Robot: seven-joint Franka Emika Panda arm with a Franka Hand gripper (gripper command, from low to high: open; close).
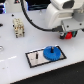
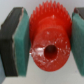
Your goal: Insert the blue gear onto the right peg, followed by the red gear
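Between the two teal pads (image 2: pixel 20 37) of the gripper (image 2: pixel 46 40) sits the red gear (image 2: pixel 46 42), squeezed from both sides so the jaws are only as far apart as the gear's hub is wide. Seen from the wrist, its toothed rim fans out behind and the round bore in the hub faces the camera. From where I stand the arm hangs over the white table (image 1: pixel 15 70) toward the exterior view's right, and a sliver of the red gear (image 1: pixel 69 35) peeks out under the gripper (image 1: pixel 68 33), clear of the surface. Below and to the left of it lies the grey black-edged plate (image 1: pixel 36 59), with the blue gear (image 1: pixel 52 52) sitting flat on its right end. The right peg itself shows as a dark post through the blue gear's centre.
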